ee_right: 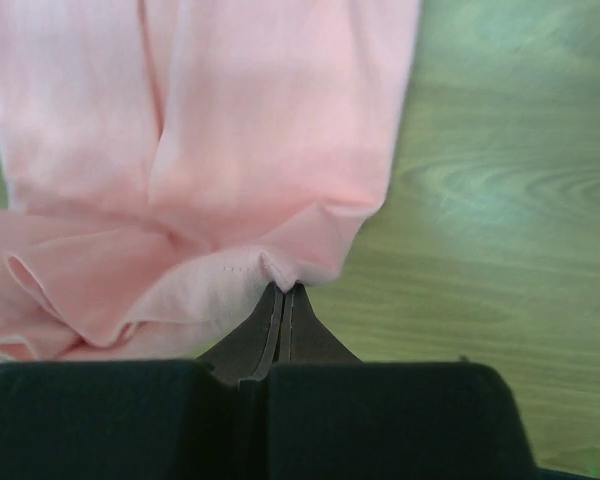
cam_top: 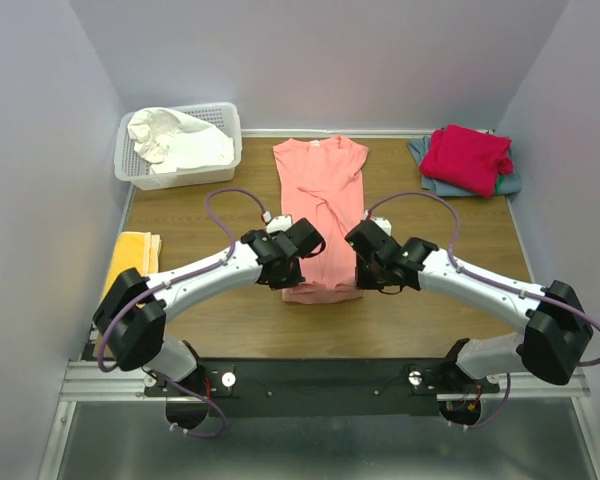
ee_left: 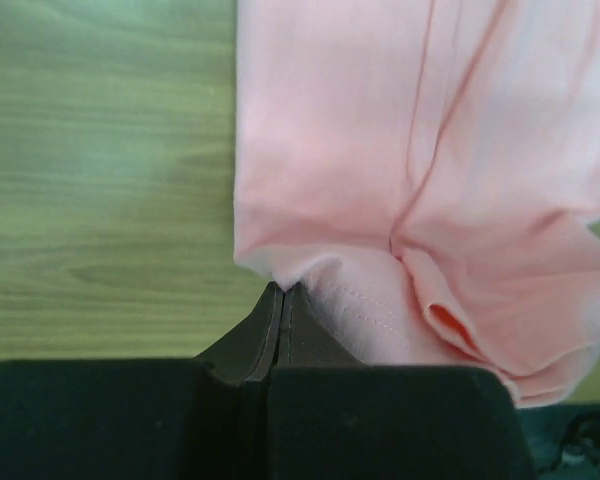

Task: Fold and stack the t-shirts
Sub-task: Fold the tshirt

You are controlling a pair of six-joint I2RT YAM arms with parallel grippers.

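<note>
A salmon-pink t-shirt [cam_top: 320, 190] lies lengthwise in the middle of the table, its sides folded in and its collar at the far end. My left gripper [cam_top: 286, 280] is shut on the near-left corner of its hem [ee_left: 280, 275]. My right gripper [cam_top: 364, 276] is shut on the near-right corner [ee_right: 285, 272]. The hem bunches into loose folds between the two grips. At the back right a crimson-red t-shirt [cam_top: 467, 157] sits on a grey-blue one [cam_top: 512, 183]. A white t-shirt [cam_top: 180, 140] lies crumpled in the basket.
The white lattice basket [cam_top: 226, 112] stands at the back left corner. A folded yellow cloth [cam_top: 132, 256] lies at the table's left edge beside my left arm. Bare wood [ee_left: 100, 180] shows on either side of the pink shirt.
</note>
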